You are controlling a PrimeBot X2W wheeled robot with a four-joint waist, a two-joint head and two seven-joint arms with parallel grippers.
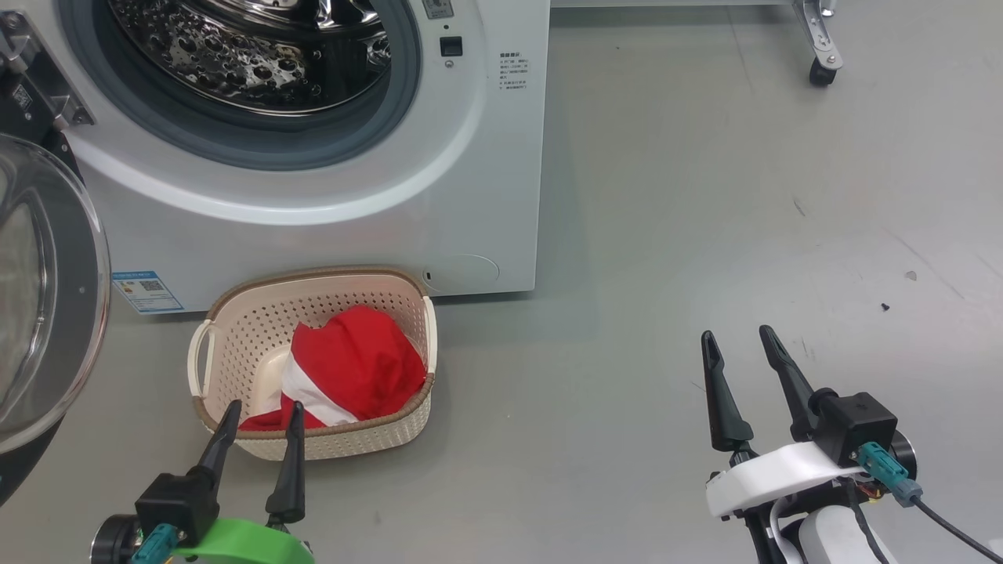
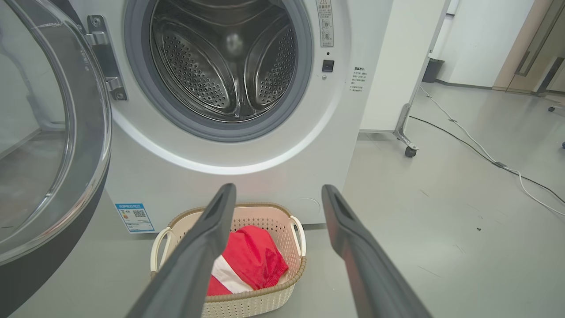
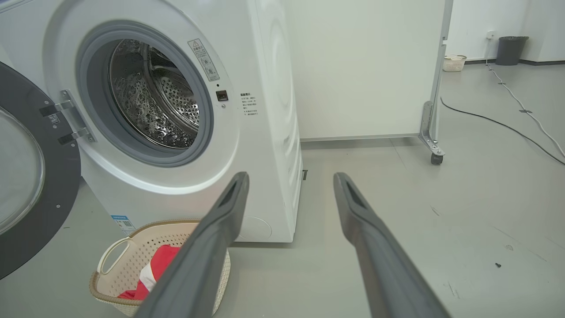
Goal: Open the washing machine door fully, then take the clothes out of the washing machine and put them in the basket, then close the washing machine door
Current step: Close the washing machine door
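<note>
Our left gripper [image 1: 265,406] sits closest, at 7 o'clock in the head view. Its fingers are spread and hold nothing, and their tips are just over the near rim of the basket [image 1: 251,321]. Our right gripper [image 1: 737,334], at 4 o'clock, is likewise spread and empty, over bare floor [image 1: 666,235] well apart from everything. The clothes [image 1: 360,352] lie in the basket as a red heap with a white stripe. The basket stands just in front of the washer [image 1: 486,196], below its opening. The drum [image 2: 229,62] looks empty as far as we can see into it. The door [image 1: 39,313] hangs wide open at 9 o'clock, hinged on the washer's left, with its glass bowl facing us.

We judge the unloading done, so closing the door is the step in hand. The next move calls for our left arm to swing out toward 9 o'clock, get behind the door's free edge and sweep it round toward 12 until the latch catches. We cannot tell whether the door's lower rim clears the basket.
</note>
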